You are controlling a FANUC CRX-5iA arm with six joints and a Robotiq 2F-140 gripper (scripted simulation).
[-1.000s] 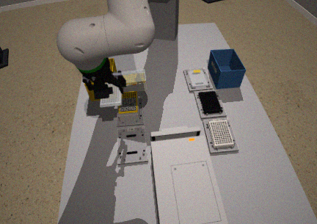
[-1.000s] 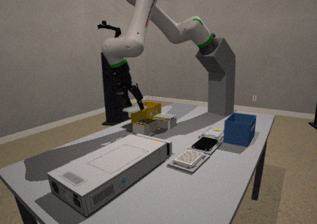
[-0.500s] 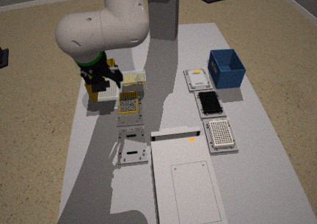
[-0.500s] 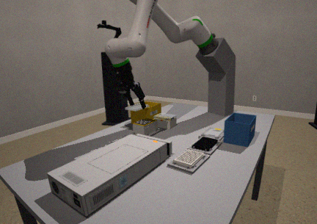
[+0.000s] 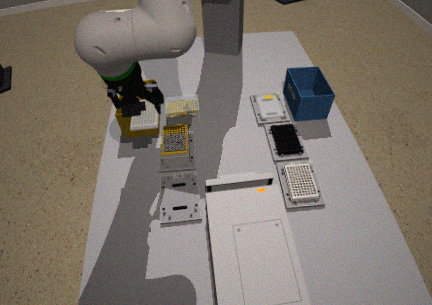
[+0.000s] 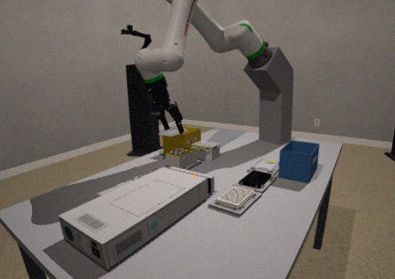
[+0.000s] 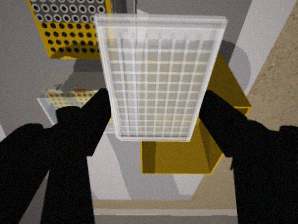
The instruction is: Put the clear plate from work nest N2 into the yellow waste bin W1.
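Note:
My gripper (image 5: 142, 108) (image 6: 171, 126) (image 7: 155, 103) is shut on the clear plate (image 5: 145, 118) (image 6: 168, 132) (image 7: 159, 75), a see-through well plate gripped by its long sides. I hold it level in the air over the yellow waste bin W1 (image 5: 124, 125) (image 6: 184, 140) (image 7: 175, 159). The bin stands upright at the far left of the bench. In the wrist view the plate covers part of the bin's opening, and the rest of the bin's inside looks empty.
A yellow tip rack (image 5: 175, 140) (image 7: 67, 30) and a clear box (image 5: 182, 106) (image 7: 65, 100) stand right beside the bin. An empty nest (image 5: 180, 204) and a large grey instrument (image 5: 255, 241) (image 6: 133, 207) are nearer. At the right stand a blue bin (image 5: 308, 93) (image 6: 298, 161), a black plate (image 5: 286, 138) and a white plate (image 5: 301, 181).

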